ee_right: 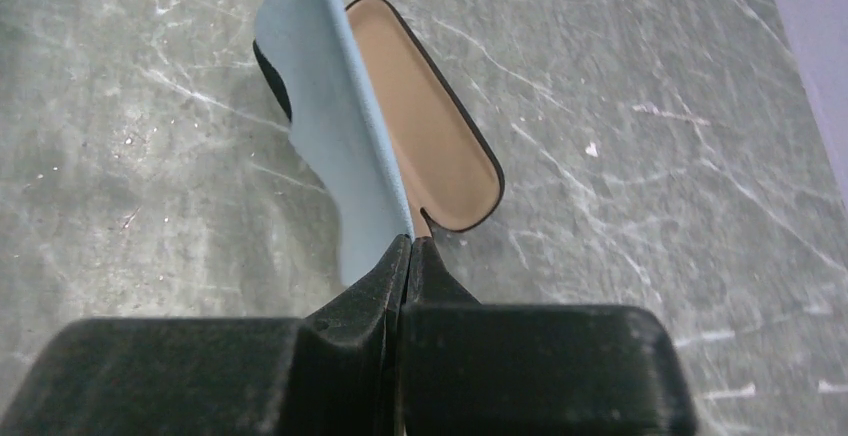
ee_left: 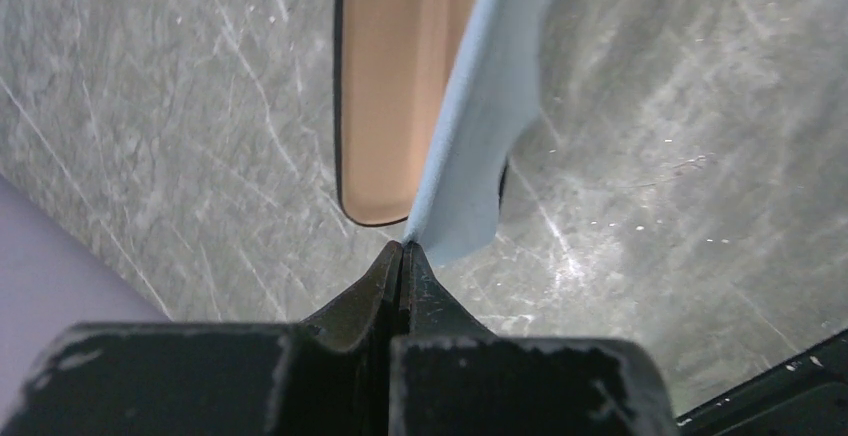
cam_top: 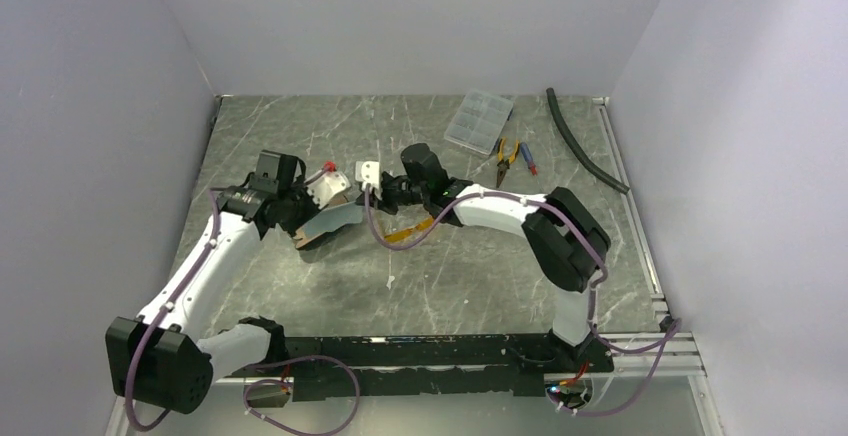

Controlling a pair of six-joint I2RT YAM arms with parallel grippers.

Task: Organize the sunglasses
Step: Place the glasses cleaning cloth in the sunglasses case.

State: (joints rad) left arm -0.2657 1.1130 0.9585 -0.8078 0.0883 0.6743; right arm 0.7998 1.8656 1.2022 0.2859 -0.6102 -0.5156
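Observation:
The orange sunglasses (cam_top: 411, 230) lie on the table under my right forearm, partly hidden by the arm and its cable; neither wrist view shows them. A light blue cloth (cam_top: 337, 218) hangs stretched between my two grippers. My left gripper (cam_top: 303, 233) is shut on one corner of the cloth (ee_left: 480, 126). My right gripper (cam_top: 368, 201) is shut on the other corner (ee_right: 330, 146). The open glasses case (ee_left: 385, 86), tan inside with a black rim, lies on the table just below the cloth (ee_right: 432, 141).
A clear plastic organiser box (cam_top: 478, 121) sits at the back. Orange-handled pliers (cam_top: 507, 153) and a small blue-and-red tool (cam_top: 527, 159) lie next to it. A black hose (cam_top: 585, 143) runs along the back right. Walls close in the left, back and right sides.

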